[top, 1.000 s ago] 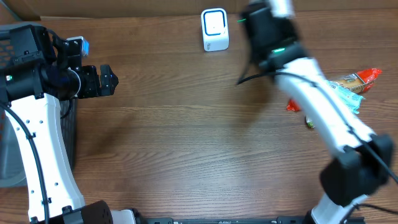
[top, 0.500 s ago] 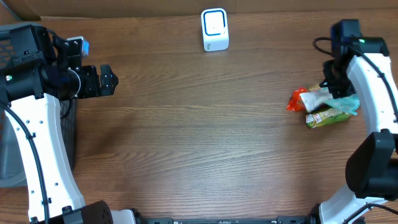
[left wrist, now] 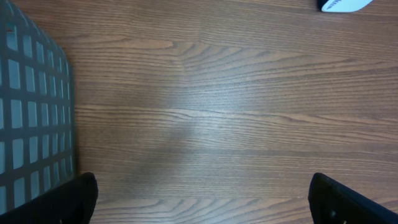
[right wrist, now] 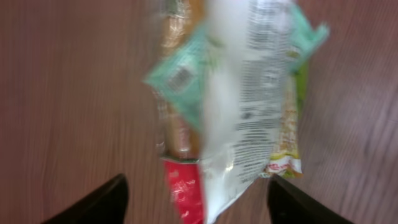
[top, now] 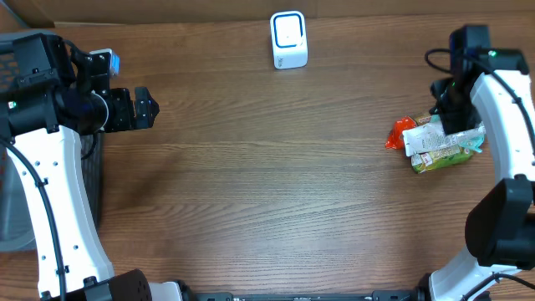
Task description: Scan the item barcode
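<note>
Starting at the far left, note the wire basket [left wrist: 31, 112] at the table edge. Just beside it, find the left gripper [top: 144, 107], parked above bare wood with fingers spread wide and nothing between them. Moving right, find the white barcode scanner [top: 289, 39] standing at the far edge of the table [top: 251, 192], well apart from both arms. Further right, see the snack packets [top: 436, 142] lying in a loose overlapping heap near the right edge. Count a clear pouch with a white printed label [right wrist: 255, 106] on top, then a teal packet [right wrist: 186, 62], a red packet [right wrist: 183, 186] and a green-yellow packet [right wrist: 286, 155] beneath. Directly over the heap, spot the right gripper [right wrist: 200, 202], fingers standing apart on either side of the pile and clamped on nothing.

Expect light, soft, crinkly film: slippery, prone to fold or slide out of a shallow pinch, yet hardly fragile. Judge a flat sealed edge or corner of the top pouch the best hold, pinched firmly and well in from the rim, leaving the printed face uncovered. Lift one packet only; overlapping neighbours could drag along. Cannot tell from the blurred wrist view exactly where the barcode sits, though a small dark code patch shows on the teal packet.
</note>
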Controlling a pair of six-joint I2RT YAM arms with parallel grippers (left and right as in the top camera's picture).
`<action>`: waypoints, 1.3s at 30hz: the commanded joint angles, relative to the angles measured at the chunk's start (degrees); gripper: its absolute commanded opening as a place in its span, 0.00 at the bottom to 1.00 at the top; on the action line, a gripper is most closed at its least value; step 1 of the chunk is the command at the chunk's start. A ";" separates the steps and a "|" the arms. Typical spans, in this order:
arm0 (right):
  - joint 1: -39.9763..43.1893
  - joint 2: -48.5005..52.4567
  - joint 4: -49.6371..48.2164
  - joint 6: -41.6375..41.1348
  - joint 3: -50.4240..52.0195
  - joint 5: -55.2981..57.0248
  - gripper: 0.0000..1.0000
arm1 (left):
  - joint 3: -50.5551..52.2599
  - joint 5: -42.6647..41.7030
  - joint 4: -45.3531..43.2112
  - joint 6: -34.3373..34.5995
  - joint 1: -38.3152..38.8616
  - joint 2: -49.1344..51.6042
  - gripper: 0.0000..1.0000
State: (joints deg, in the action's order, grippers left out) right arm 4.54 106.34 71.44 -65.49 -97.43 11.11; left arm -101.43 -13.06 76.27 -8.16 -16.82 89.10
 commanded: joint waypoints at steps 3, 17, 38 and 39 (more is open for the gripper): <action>-3.96 -6.58 2.43 33.16 -12.46 -8.52 0.83 | -0.61 0.13 -0.02 -1.51 0.07 0.17 1.00; -13.64 -22.64 11.32 39.85 -20.61 -17.27 1.00 | -0.61 0.15 -0.02 -1.49 0.07 0.17 0.99; -13.81 -30.29 -2.34 52.30 -6.01 -11.21 1.00 | -0.61 0.13 -0.04 -1.51 0.09 0.17 1.00; -13.79 -32.63 -6.86 53.31 -2.32 -11.21 1.00 | -0.61 0.13 -0.02 -1.51 0.07 0.17 1.00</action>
State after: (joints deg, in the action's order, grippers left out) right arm -9.04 80.14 70.50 -17.12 -106.45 -0.95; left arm -101.43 -13.08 76.29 -8.16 -16.82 89.10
